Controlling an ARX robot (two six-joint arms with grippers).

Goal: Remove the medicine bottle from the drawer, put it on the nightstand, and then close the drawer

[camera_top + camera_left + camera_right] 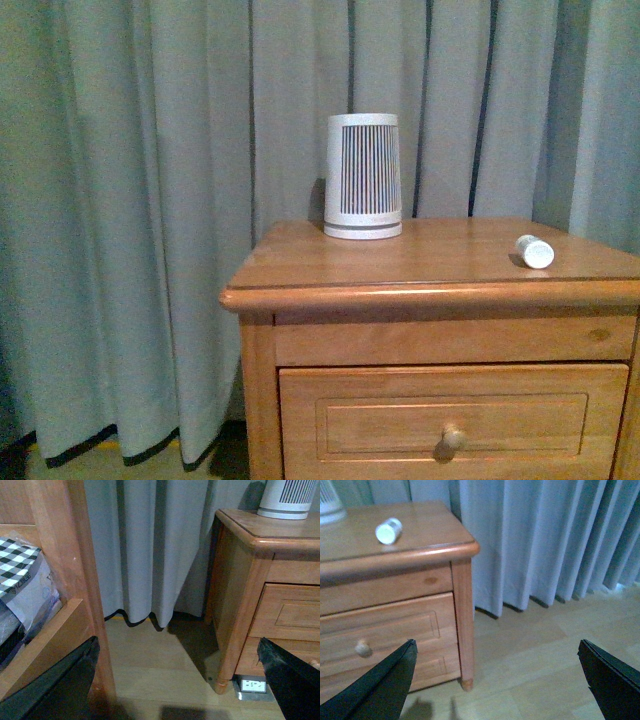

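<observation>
The small white medicine bottle (pixel 534 251) lies on its side on the nightstand (pixel 400 265) top, near the right edge; it also shows in the right wrist view (pixel 388 530). The upper drawer (pixel 452 418) is shut flush, its round knob (pixel 453 437) showing; it also shows in the right wrist view (pixel 380 635). Neither gripper is in the front view. My left gripper (pixel 180 680) is open and empty, low over the floor left of the nightstand (pixel 250 580). My right gripper (pixel 497 680) is open and empty, low beside the nightstand's right front corner.
A large white ribbed cylinder (pixel 362 176) stands at the back of the nightstand top. Grey curtains (pixel 130 200) hang behind. A wooden bed frame (pixel 60 580) with checked bedding is at the left. A floor socket (pixel 252 685) sits by the nightstand foot.
</observation>
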